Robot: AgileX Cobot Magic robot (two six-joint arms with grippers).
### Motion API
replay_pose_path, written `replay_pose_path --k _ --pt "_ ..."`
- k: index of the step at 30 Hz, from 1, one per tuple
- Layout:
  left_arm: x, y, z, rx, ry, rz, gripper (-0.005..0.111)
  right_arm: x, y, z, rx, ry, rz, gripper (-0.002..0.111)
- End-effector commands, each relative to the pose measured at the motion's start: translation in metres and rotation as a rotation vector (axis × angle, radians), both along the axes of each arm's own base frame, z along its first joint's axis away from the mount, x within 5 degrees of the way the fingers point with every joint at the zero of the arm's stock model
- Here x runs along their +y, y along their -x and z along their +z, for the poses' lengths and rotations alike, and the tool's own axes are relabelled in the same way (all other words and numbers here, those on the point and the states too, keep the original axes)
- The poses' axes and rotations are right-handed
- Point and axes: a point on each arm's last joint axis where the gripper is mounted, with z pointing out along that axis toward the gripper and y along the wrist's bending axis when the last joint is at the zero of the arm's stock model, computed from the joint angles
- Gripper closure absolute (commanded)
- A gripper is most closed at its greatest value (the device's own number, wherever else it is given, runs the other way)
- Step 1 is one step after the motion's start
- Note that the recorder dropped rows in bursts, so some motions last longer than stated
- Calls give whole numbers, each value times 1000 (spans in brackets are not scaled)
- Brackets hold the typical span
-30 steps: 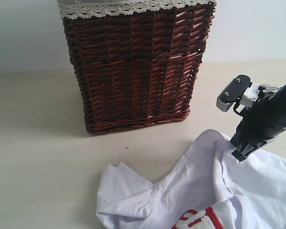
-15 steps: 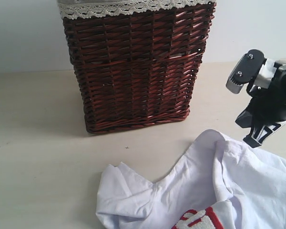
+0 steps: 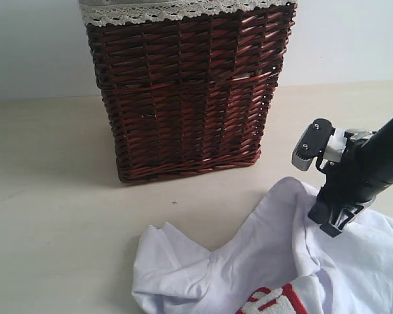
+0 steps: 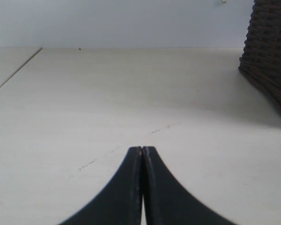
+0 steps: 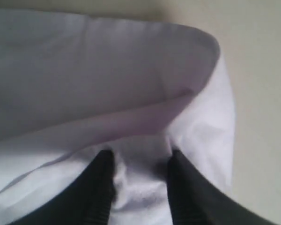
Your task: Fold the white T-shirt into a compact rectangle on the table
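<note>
Lab-like setup: beige table, wicker basket, blank wall.

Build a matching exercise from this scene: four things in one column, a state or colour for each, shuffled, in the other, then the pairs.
1 wicker basket
2 white T-shirt
3 left tool
4 right tool

A shut, above the table
B open, down on the cloth
C dark brown, upright
D lies rumpled

Pairs: 1-C, 2-D, 3-A, 4-B

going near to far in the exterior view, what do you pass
white t-shirt → dark wicker basket → pale wall
</note>
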Motion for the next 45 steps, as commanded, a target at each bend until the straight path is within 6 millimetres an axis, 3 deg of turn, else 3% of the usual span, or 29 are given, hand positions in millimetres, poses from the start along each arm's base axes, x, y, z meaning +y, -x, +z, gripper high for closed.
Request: replay_pose_path --k 1,4,10,15,22,24,29,36,45 --pt "0 0 0 -9 -5 0 107 -1 -3 -1 -15 -4 -8 92" --pt "0 0 0 -9 -5 0 107 -1 -2 7 -32 -9 -3 108" --pt "0 0 0 -9 -5 0 107 -1 8 43 -102 -35 12 108" --pt "0 0 0 -9 -5 0 107 -4 40 77 -34 -9 125 108" --pt "0 0 0 -9 -5 0 107 -40 86 103 190 348 252 108" --pt "0 0 0 -9 -5 0 107 -52 88 107 198 476 274 108" --pt "0 0 0 -7 -6 0 107 -66 89 109 195 583 206 108" --pt "0 0 0 -7 -6 0 107 -69 102 96 244 592 212 108" --pt "0 0 0 -7 -6 0 107 -65 147 65 367 484 215 108"
